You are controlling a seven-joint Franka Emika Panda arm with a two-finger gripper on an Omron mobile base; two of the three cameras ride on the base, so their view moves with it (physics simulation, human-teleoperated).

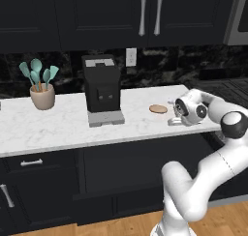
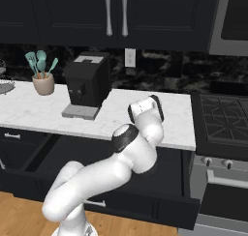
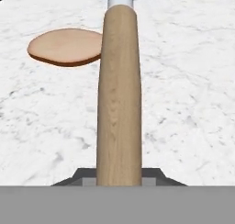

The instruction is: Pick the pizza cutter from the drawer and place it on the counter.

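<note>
The pizza cutter [image 3: 119, 94] runs up the middle of the hand view: a tan wooden handle, then a silvery neck to the wheel at the top edge. My gripper [image 3: 119, 177] is shut on the handle's near end. It holds the cutter just above the white marble counter [image 3: 183, 103], near the counter's front right edge. In the left base view the gripper [image 1: 174, 118] points left over the counter [image 1: 58, 128]. The wide black drawer [image 2: 150, 206] stands pulled open below the counter, its inside dark.
A flat round brown disc [image 3: 64, 46] lies on the counter left of the cutter's head, also in the left base view [image 1: 158, 109]. A black coffee machine [image 1: 102, 87] and a pot of teal utensils [image 1: 42, 95] stand further left. The stovetop [image 2: 225, 116] is on the right.
</note>
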